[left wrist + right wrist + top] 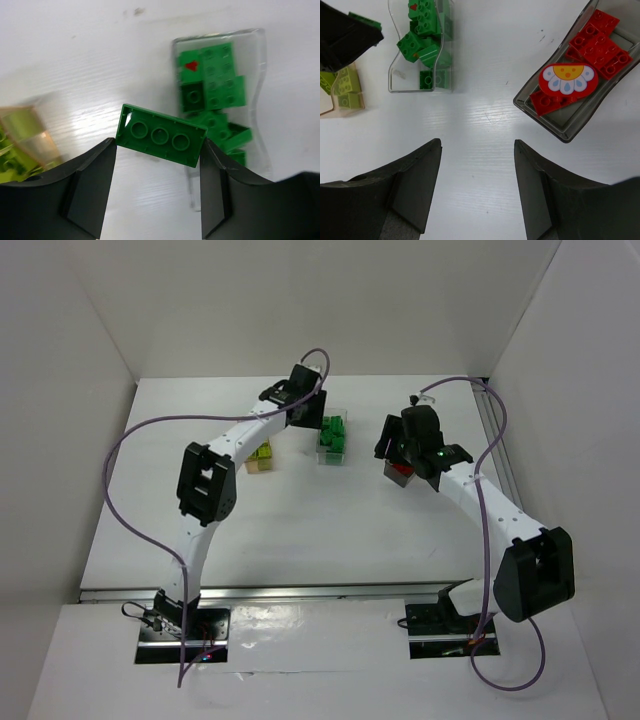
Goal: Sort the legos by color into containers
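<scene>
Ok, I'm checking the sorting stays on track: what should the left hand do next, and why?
Probably slide the left hand sideways over the clear bin and release there. Its fingers pinch a green brick that sits mostly beside that bin, and the bin already holds the other green bricks.

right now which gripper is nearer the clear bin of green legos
Left. The left gripper holds a green brick right at the edge of the clear bin. The right gripper, open, hangs off to the side, nearer the dark grey bin of red bricks.
</scene>
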`<action>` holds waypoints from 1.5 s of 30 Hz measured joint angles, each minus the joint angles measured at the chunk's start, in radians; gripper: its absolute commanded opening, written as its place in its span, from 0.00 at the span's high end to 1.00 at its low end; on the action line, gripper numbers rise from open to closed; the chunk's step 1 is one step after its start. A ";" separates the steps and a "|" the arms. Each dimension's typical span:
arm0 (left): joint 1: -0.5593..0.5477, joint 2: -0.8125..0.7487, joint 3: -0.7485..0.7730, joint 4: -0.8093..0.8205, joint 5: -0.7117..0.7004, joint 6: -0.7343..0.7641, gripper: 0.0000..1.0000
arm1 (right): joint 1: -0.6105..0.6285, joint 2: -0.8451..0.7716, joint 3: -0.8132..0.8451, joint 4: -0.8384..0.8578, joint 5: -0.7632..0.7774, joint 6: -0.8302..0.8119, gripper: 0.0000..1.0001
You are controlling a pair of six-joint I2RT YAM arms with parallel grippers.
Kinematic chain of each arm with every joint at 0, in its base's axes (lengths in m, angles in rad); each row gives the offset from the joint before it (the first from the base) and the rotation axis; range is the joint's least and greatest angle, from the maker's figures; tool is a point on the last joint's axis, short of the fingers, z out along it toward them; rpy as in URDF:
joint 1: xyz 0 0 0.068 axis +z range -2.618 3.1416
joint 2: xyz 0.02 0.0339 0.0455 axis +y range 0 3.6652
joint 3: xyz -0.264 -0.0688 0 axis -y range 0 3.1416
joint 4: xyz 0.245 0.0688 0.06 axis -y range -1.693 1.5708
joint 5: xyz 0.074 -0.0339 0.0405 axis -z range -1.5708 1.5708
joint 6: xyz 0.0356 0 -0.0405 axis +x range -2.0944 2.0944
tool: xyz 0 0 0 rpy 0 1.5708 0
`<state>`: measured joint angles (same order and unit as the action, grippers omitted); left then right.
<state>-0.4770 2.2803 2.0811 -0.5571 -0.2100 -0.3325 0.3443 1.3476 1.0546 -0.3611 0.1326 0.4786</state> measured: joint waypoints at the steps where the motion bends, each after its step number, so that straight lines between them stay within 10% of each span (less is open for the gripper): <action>1: -0.008 0.013 0.026 0.001 0.010 -0.011 0.46 | 0.000 0.000 0.000 0.000 0.002 0.000 0.33; 10: -0.052 0.121 0.147 0.039 0.071 -0.042 0.42 | 0.000 0.000 0.000 -0.004 0.016 0.000 0.33; 16: -0.052 0.168 0.201 0.042 0.074 -0.044 0.00 | 0.000 0.000 0.000 -0.007 0.027 0.000 0.33; 23: -0.050 0.172 0.214 0.050 0.085 -0.063 0.00 | 0.000 0.000 0.000 -0.007 0.029 -0.001 0.33; 26: -0.053 0.154 0.184 0.056 0.093 -0.064 0.00 | 0.000 0.000 0.000 -0.007 0.031 0.000 0.14; 28: -0.056 0.121 0.147 0.052 0.096 -0.065 0.00 | 0.000 0.000 0.000 -0.011 0.037 0.003 0.00; 45: -0.005 -0.670 -0.402 0.026 -0.004 -0.113 0.00 | 0.000 0.010 0.094 -0.284 0.449 0.142 0.00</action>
<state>-0.4824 1.6104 1.6787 -0.5308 -0.2142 -0.4458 0.3447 1.3579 1.1488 -0.6453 0.5816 0.6205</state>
